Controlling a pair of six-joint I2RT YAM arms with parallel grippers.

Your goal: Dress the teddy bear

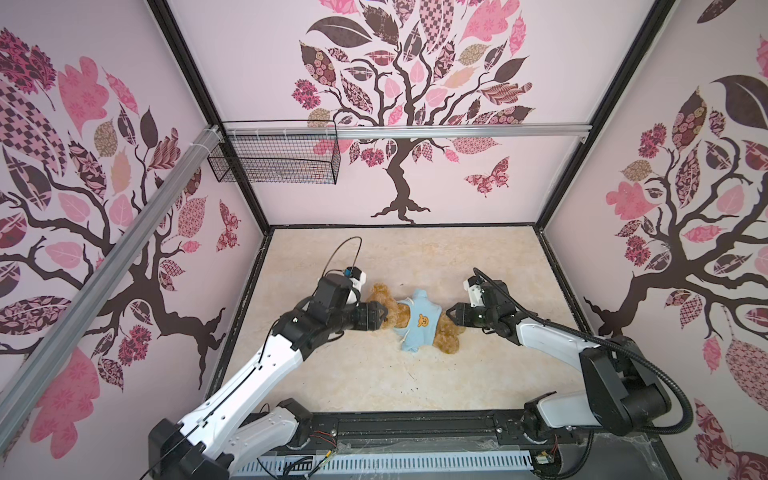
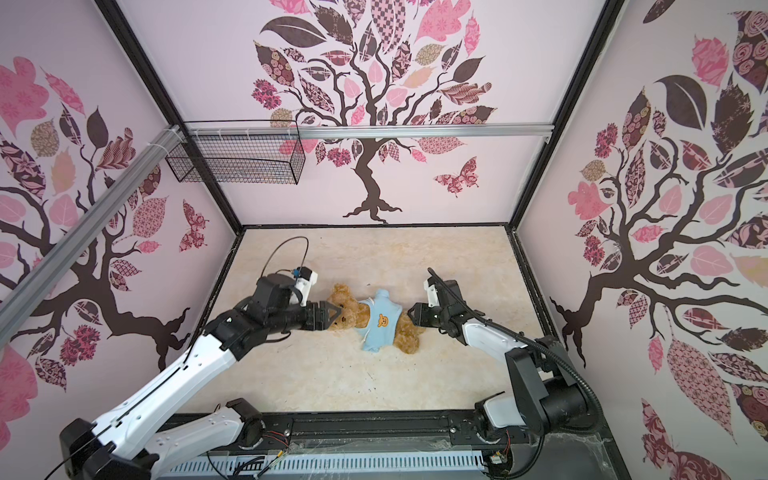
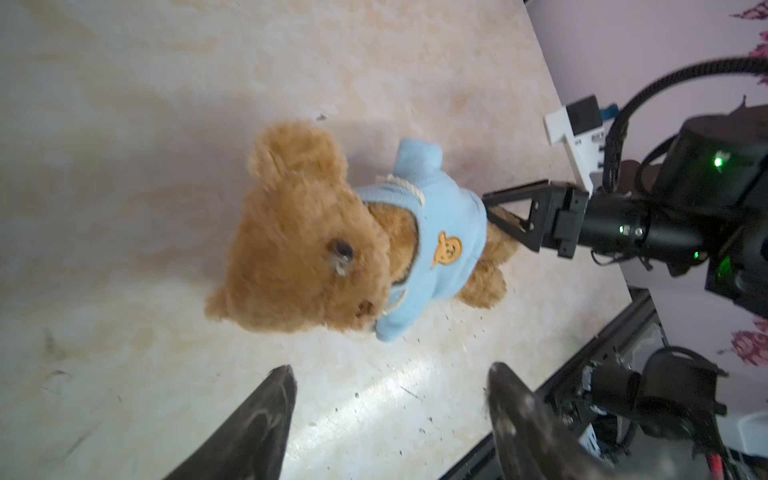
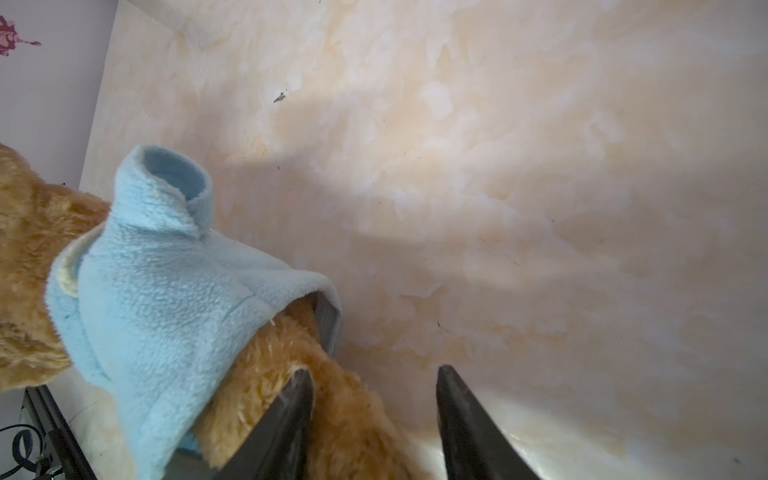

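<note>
The teddy bear (image 1: 449,334) (image 2: 347,305) (image 3: 299,232) lies on its back mid-table, head to the left, with a light-blue shirt (image 1: 419,324) (image 2: 380,324) (image 3: 444,216) (image 4: 166,291) pulled over its torso. One sleeve (image 4: 166,174) sticks up with an open cuff and no arm showing. My left gripper (image 1: 384,316) (image 2: 338,316) (image 3: 390,374) hovers open at the bear's head, holding nothing. My right gripper (image 1: 451,313) (image 2: 411,311) (image 4: 374,374) is open at the bear's legs (image 4: 345,411); one finger presses into the fur, the other stands apart over bare table.
A black wire basket (image 1: 274,156) (image 2: 241,160) hangs from the aluminium rail (image 1: 457,131) at the back left. Patterned walls enclose the marbled table (image 1: 415,257) on three sides. A black frame rail (image 1: 415,428) runs along the front.
</note>
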